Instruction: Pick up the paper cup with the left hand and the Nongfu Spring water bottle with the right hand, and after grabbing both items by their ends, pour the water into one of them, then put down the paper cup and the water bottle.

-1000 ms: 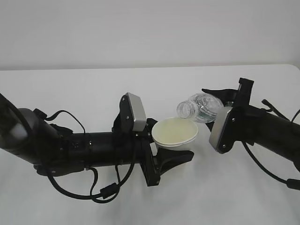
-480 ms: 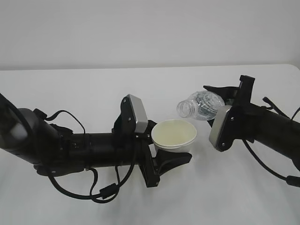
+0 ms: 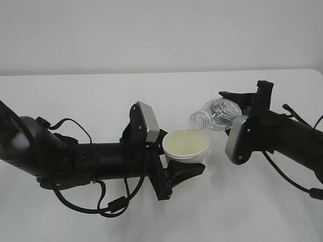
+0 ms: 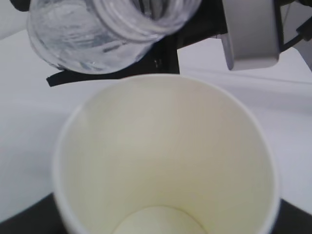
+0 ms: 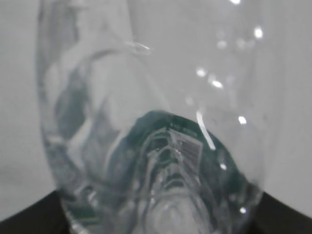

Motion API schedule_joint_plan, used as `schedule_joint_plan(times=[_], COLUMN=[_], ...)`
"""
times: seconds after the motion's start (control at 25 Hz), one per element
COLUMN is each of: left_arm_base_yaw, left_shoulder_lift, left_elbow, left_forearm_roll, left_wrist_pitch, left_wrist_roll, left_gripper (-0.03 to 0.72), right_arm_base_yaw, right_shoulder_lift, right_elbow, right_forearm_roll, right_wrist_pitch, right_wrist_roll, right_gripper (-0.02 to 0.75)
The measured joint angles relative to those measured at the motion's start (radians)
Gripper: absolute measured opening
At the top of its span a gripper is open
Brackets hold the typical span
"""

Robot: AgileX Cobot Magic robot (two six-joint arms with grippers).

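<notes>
Item 1, paper cup (image 3: 186,145): held in my left gripper (image 3: 174,166), whose jaws stand partly apart and closed around the cup's lower end. I carry it above the surface (image 3: 166,96), mouth tipped up and toward the bottle, so the opening faces the pour. The left wrist view shows a cream inside; I see no water in it.

Item 2, water bottle (image 3: 216,114): held in my right gripper (image 3: 246,108), jaws partly apart and clamped on its base end. It lies nearly level, its capless neck (image 3: 198,120) pointing left, just above and beside the cup's far rim. The base grip leaves the neck free to reach over the cup. The right wrist view looks along the clear body; the green label (image 5: 170,161) shows through the plastic.

Item 3, water: I cannot tell how much is inside the bottle; no stream is visible at the neck.

Status, by my judgement: both items lifted, pour stage in hand. The neck sits at the rim's edge, so a spill beside the cup is the risk.
</notes>
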Motion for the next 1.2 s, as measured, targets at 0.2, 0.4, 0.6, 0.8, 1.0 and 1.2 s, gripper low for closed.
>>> schedule_joint_plan(times=[0.2,0.4,0.6,0.8,1.0,1.2], left_arm_base_yaw=[0.0,0.0,0.0,0.0,0.0,0.0], left_shoulder_lift=[0.0,0.0,0.0,0.0,0.0,0.0], left_elbow=[0.0,0.0,0.0,0.0,0.0,0.0], left_forearm_roll=[-0.002,-0.002,-0.002,-0.002,-0.002,-0.002], left_wrist_pitch=[0.008,0.011,0.011,0.011,0.009,-0.009], left_wrist_roll=[0.0,0.0,0.0,0.0,0.0,0.0], left_gripper=[0.464,0.464,0.463,0.463,0.463,0.463], right_arm_base_yaw=[0.0,0.0,0.0,0.0,0.0,0.0], right_shoulder_lift=[0.0,0.0,0.0,0.0,0.0,-0.006], right_elbow=[0.0,0.0,0.0,0.0,-0.002,-0.01], right_forearm_roll=[0.006,0.008,0.01,0.016,0.021,0.021], right_wrist_pitch=[0.0,0.0,0.0,0.0,0.0,0.0], right_wrist_roll=[-0.022,-0.038,-0.068,-0.095,-0.124,-0.128], right_gripper=[0.43,0.43,0.429,0.429,0.429,0.428])
